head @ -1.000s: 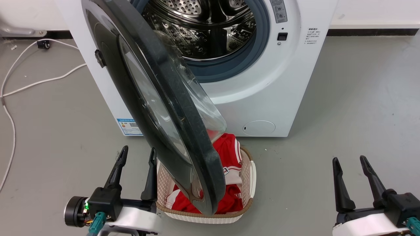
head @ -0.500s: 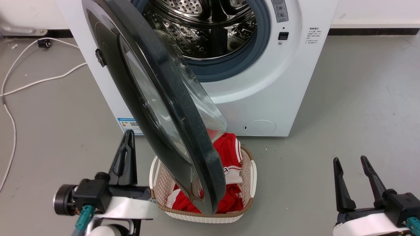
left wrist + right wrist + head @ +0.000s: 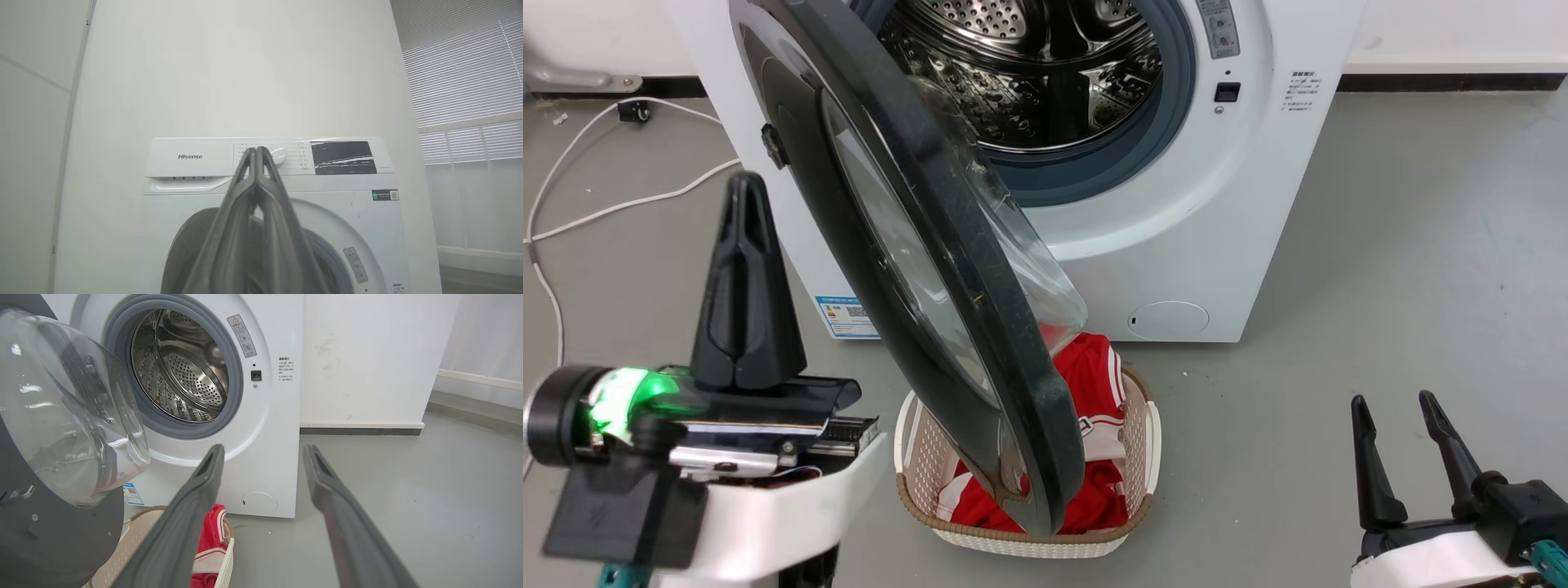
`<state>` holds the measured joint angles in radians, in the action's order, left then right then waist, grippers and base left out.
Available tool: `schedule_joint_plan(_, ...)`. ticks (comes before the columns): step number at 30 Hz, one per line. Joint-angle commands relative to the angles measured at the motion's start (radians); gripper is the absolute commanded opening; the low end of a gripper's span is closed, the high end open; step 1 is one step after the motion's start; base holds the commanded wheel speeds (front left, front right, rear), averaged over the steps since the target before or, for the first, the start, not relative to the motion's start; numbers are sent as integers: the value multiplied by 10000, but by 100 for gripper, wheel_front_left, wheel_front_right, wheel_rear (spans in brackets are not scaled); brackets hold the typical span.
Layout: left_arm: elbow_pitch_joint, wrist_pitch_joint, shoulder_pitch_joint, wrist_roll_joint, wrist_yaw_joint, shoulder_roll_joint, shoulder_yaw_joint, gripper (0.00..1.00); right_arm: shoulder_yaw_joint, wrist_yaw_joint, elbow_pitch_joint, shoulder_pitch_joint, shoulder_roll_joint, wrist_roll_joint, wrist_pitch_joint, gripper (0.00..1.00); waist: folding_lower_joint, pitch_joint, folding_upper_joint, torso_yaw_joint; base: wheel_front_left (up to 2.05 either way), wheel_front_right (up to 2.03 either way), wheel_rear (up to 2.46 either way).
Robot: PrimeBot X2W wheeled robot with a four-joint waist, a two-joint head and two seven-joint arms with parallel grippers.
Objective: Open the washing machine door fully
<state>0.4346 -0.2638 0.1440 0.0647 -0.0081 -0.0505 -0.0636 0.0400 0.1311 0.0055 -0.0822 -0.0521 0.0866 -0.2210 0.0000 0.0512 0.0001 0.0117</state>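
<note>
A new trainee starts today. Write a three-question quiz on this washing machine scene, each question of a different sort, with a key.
1. True or false: the left gripper, with two long dark fingers, is clamped on the large round glossy black washing machine door.
2. What lies in the white woven plastic laundry basket below the door's lower edge? A) a red-and-white garment B) a blue towel C) nothing
3. Fill in: the right gripper has its fingers ____.

Key: 1 false; it is shut on nothing, left of the door. 2 A. 3 open.
</note>
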Motion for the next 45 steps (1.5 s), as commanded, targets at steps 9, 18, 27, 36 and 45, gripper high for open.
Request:
schedule_joint_plan(9, 1445, -10, 459, -180, -440, 2, -1723, 0, 45, -7, 92, 43, 35, 66, -68, 100, 0, -44, -1, -56, 0, 0, 0)
schedule_joint_plan(18, 240, 623, -594, -12, -1043, -289, -4668, 0, 17, -7, 198, -58, 35, 195, -85, 100, 0, -166, -1, 28, 0, 0, 0)
schedule_joint_plan(27, -1323, 1219, -1845, 517, -1112, -834, -5596, 0, -46, -7, 249, -37, 34, 254, -58, 100, 0, -79, -1, 166, 0, 0, 0)
schedule_joint_plan(36, -2622, 959, -1483, 941, -841, -527, -5285, 0, -115, -7, 264, 185, 34, 297, -1, 100, 0, 102, -1, 115, 0, 0, 0)
schedule_joint_plan(45, -3681, 561, -635, 1464, -533, -188, -4941, 0, -206, -7, 339, 179, 34, 358, 47, 100, 0, 147, -1, -104, 0, 0, 0)
